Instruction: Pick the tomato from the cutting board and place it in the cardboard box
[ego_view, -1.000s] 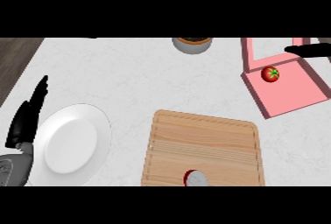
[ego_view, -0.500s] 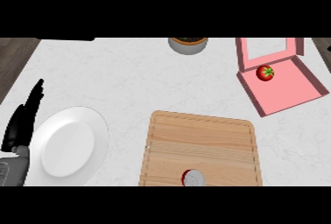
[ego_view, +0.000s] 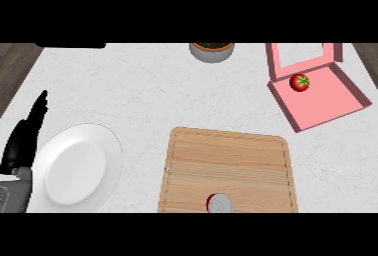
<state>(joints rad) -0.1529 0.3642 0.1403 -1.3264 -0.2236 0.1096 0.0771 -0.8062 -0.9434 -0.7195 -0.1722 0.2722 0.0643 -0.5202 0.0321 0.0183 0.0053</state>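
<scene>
Pale marbled counter seen steeply from above, with strips of dark wood floor at both upper corners.

Left hand low at the left edge, black, on top of a grey forearm. Fingers straight and held together, tips toward the far side. Nothing held or pinched. Resting, not reaching.

Just right of the hand: white plate, round, smooth, slightly taller than wide from this angle. Rim very close to the hand; contact not clear.

Next outward, centre and near side: cutting board, light wood, rounded corners, thin groove running inside the rim. Can on it at the near edge, grey on top, red on the side. Narrow strip of counter between board and plate.

Farther out, upper right: cardboard box, pink, turned askew to the counter's edges. Shallow tray with low walls, lid flap open on the far side.

Tomato inside the box tray, in the far left corner, close to the fold where flap meets tray. Small, round, bright glossy red, with a green star-shaped calyx facing up. Whole and unmarked as far as can be seen. Off the cutting board, well apart from it, and right across the counter from the left hand.

Far edge, centre: grey round pot with dark contents, cut off by the upper limit of view. Far left along that same edge: flat black strip, nature not clear.
</scene>
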